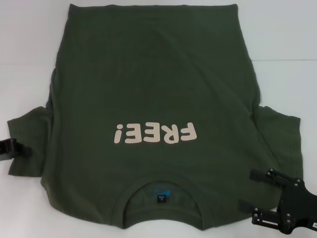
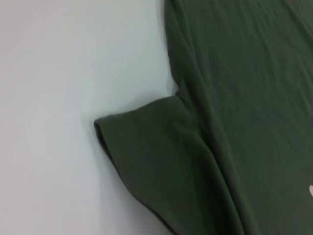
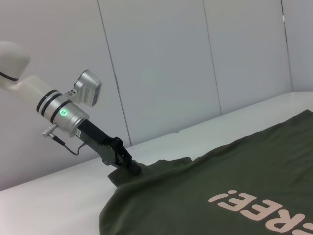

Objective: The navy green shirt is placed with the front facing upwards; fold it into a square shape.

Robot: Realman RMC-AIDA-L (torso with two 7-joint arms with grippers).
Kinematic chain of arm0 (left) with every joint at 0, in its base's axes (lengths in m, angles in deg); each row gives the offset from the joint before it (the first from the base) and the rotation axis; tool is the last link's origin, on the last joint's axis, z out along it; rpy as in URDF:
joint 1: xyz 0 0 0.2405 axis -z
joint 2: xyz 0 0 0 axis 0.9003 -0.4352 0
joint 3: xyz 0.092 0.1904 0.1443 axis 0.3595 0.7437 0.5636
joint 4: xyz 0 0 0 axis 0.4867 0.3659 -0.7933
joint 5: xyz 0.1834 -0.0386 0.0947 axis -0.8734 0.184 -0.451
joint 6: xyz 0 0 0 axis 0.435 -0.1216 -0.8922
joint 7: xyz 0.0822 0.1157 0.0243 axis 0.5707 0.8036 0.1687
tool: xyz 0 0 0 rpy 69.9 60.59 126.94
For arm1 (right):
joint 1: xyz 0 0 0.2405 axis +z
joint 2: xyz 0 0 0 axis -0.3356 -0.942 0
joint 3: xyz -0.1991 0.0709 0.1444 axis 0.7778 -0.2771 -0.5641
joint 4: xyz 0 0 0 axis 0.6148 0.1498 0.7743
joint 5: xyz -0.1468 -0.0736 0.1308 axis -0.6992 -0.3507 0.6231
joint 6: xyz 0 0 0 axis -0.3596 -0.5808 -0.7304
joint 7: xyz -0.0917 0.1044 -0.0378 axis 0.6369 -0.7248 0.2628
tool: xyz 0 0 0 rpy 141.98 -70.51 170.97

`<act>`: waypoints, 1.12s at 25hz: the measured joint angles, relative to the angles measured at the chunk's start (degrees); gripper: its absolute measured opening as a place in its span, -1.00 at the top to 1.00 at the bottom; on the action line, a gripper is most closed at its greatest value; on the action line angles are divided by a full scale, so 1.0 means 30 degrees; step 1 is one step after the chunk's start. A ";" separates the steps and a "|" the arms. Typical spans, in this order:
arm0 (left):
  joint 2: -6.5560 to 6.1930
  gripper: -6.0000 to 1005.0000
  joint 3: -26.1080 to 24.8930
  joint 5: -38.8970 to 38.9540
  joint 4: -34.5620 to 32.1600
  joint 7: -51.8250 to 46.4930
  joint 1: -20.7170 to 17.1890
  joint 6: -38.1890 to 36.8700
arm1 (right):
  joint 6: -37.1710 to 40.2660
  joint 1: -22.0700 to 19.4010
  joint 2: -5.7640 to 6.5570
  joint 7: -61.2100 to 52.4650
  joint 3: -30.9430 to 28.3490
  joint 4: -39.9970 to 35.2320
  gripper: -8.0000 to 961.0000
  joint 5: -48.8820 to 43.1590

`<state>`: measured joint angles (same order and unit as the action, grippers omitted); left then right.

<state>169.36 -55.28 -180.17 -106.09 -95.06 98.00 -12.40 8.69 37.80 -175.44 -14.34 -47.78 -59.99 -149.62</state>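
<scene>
The navy green shirt (image 1: 148, 74) lies spread flat on the white table (image 1: 29, 49), front up. Its collar (image 1: 161, 191) with the blue label is nearest me, and the pale "FREE!" lettering (image 1: 154, 134) reads upside down. My left gripper (image 1: 25, 149) sits at the hem of the shirt's left sleeve (image 1: 27, 134). In the right wrist view the left gripper (image 3: 133, 169) is shut on that sleeve edge, and the cloth (image 3: 234, 171) rises slightly to it. My right gripper (image 1: 247, 191) is open over the shoulder area beside the right sleeve (image 1: 280, 134). The left wrist view shows the sleeve (image 2: 146, 147), part of the shirt's body and table.
Bare white table (image 2: 49, 98) borders the shirt on the left, the right and the far side. Pale wall panels (image 3: 161, 63) stand behind the table's left side. The shirt's hem (image 1: 148, 7) reaches the far end of the head view.
</scene>
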 joint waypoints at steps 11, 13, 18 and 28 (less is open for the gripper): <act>-0.0010 0.92 -0.0023 0.0394 -0.1794 -0.0313 -0.0014 -0.0189 | 0.0000 -0.0001 0.0001 0.0000 -0.0061 0.0000 -0.83 0.0045; -0.0010 0.92 -0.0022 0.0633 -0.2133 -0.0360 -0.0015 -0.0275 | -0.0001 -0.0001 0.0001 0.0000 -0.0060 0.0000 -0.83 0.0050; -0.0061 0.92 -0.0023 0.1029 -0.2931 -0.0535 0.0073 -0.0702 | -0.0004 -0.0001 0.0000 0.0000 -0.0060 0.0001 -0.83 0.0061; 0.0008 0.92 0.0220 0.1549 -0.3064 -0.1101 0.0816 -0.2332 | -0.0004 -0.0001 -0.0030 0.0000 -0.0055 0.0058 -0.83 0.0070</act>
<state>169.38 -54.63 -175.52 -115.28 -98.36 100.44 -19.40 8.68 37.80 -175.53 -14.34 -47.95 -59.82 -149.41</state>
